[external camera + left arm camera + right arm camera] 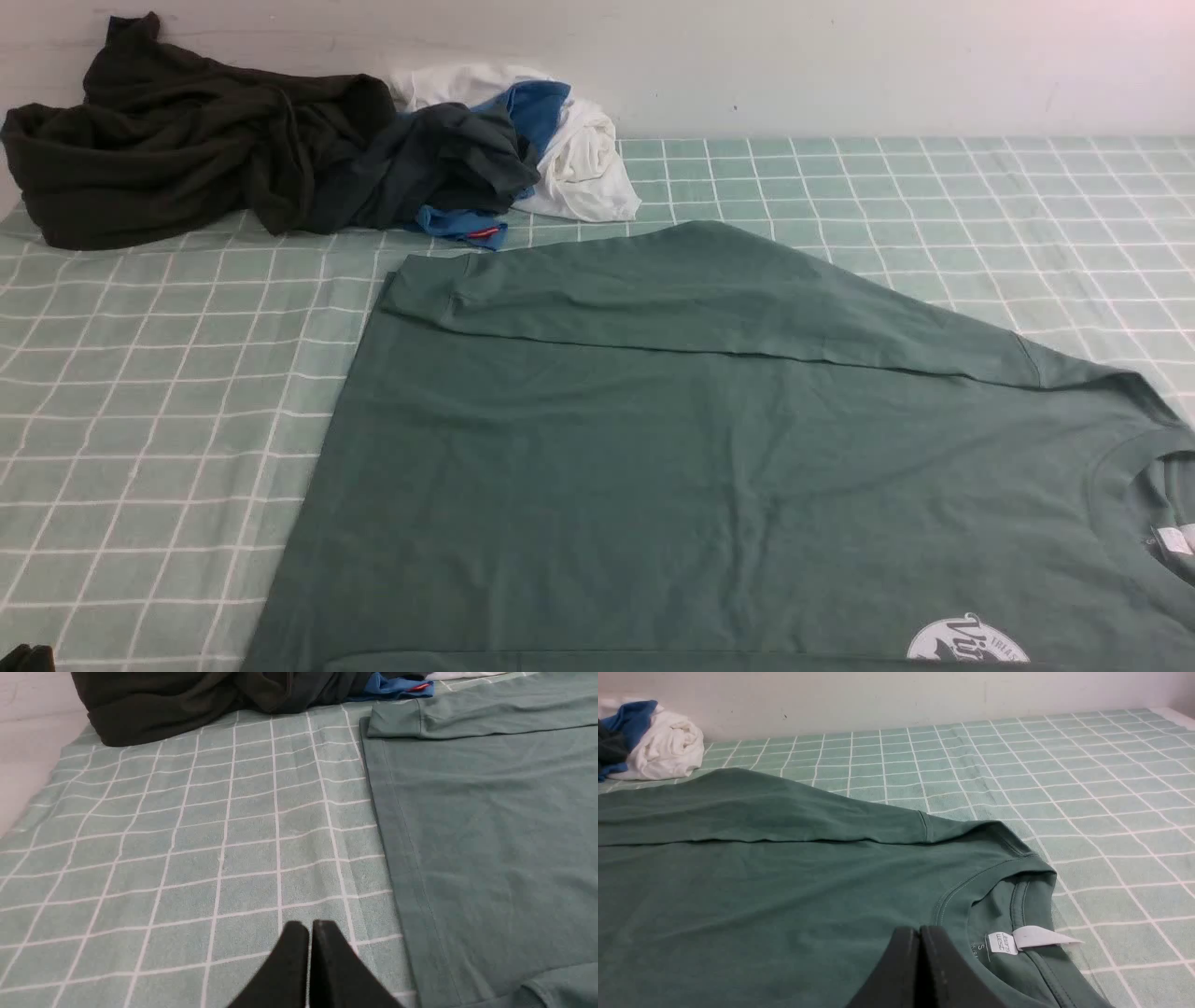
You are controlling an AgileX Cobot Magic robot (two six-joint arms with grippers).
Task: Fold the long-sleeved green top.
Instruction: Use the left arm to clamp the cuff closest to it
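The green long-sleeved top (672,467) lies flat on the checked cloth, its neck to the right and its hem to the left. One sleeve (709,299) is folded across the far side of the body. The white neck tag (1003,942) and part of the round logo print (966,644) show near the collar. My left gripper (310,925) is shut and empty over the checked cloth, just beside the top's hem (397,858). Over the chest, next to the collar (971,886), my right gripper (920,929) is shut with nothing in it. Only a bit of the left gripper shows in the front view.
A pile of clothes lies at the back left against the wall: a very dark olive garment (177,140), a dark grey one (439,163), a blue one (537,107) and a white one (588,168). The pale green checked cloth (980,205) covers the table.
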